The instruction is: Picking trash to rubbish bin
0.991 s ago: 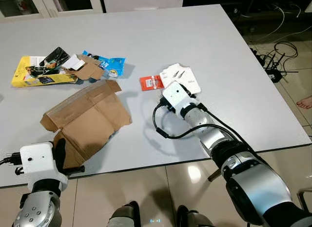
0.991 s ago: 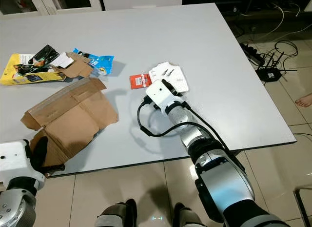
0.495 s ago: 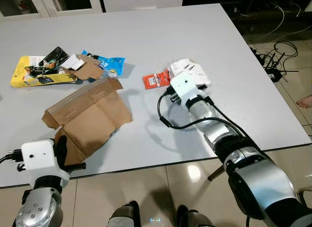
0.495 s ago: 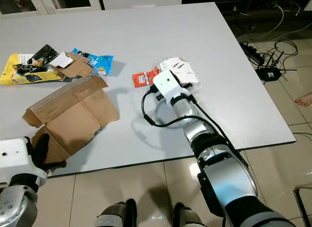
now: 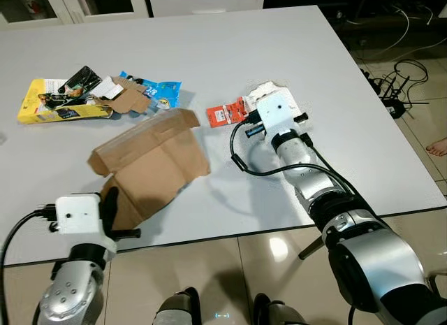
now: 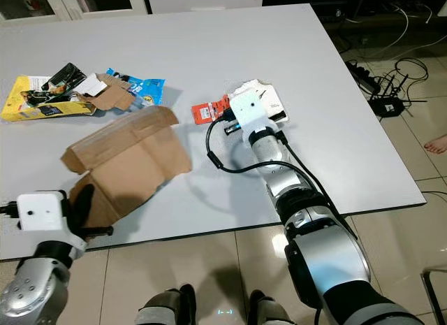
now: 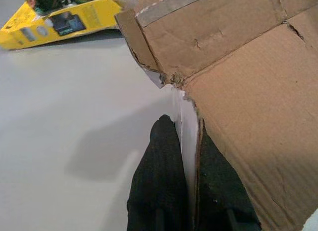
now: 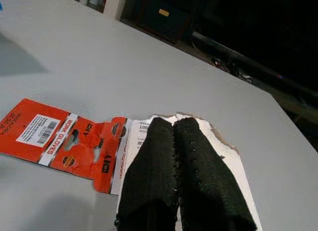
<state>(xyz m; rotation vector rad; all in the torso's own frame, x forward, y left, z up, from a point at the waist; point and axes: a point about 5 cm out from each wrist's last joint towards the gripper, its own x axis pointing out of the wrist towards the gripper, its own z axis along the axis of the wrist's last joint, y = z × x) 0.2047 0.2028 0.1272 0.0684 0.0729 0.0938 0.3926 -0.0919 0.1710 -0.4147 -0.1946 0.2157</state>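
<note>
A flattened brown cardboard box (image 5: 154,157) lies near the table's front edge, one flap raised. My left gripper (image 5: 112,203) is shut on its near edge; in the left wrist view the fingers (image 7: 164,156) pinch the torn cardboard wall (image 7: 238,92). Mid-table, my right gripper (image 8: 173,122) is shut, its fingers pressed together on a white paper (image 8: 136,139). The paper's torn far edge (image 5: 264,91) pokes out past the gripper. An orange "work gloves" card (image 5: 225,114) lies touching the paper's left side.
A yellow box (image 5: 59,105), a blue packet (image 5: 162,93) and small cardboard scraps lie at the far left of the white table (image 5: 230,38). Cables (image 5: 398,87) run over the tiled floor on the right, where a person's foot (image 5: 438,147) shows.
My left gripper has pulled the cardboard to the right, so its flap now stands higher. My right gripper has moved farther across the table with the white paper; the orange card shifted slightly.
</note>
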